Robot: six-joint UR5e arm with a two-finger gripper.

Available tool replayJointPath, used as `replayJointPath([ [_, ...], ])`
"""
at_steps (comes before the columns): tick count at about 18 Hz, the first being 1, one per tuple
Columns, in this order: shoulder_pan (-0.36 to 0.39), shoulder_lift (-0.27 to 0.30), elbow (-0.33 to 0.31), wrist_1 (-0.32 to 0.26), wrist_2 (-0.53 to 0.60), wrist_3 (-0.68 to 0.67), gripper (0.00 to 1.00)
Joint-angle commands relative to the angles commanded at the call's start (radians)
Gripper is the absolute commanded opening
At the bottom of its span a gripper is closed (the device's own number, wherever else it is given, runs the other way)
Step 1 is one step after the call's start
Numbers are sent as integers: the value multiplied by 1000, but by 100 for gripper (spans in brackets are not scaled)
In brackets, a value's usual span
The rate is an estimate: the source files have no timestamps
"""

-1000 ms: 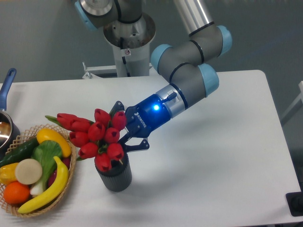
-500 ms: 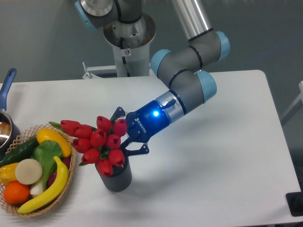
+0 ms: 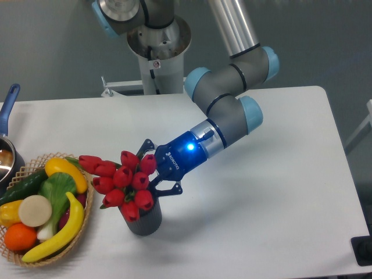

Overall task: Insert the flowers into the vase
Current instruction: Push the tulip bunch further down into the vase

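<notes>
The flowers, a bunch of red tulip buds with green leaves, lean to the left over the vase. The vase is a short dark grey cylinder standing left of the table's middle, near the front. The lowest buds cover its mouth, and the stems are hidden behind the buds. My gripper reaches in from the right and is shut on the flowers just behind the buds. One finger shows above the bunch and one below.
A wicker basket of fruit and vegetables sits at the left edge, close to the flowers' tips. A pot with a blue handle is at the far left. The robot base stands behind the table.
The gripper and the flowers have shifted down, bringing the lower buds onto the vase mouth. The arm's elbow has moved down with them.
</notes>
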Motion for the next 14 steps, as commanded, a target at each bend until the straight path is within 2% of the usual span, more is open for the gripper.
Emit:
replayJointPath([
  [9, -11, -21, -3, 0, 2, 31, 37],
  [14, -11, -25, -17, 0, 0, 68, 45],
])
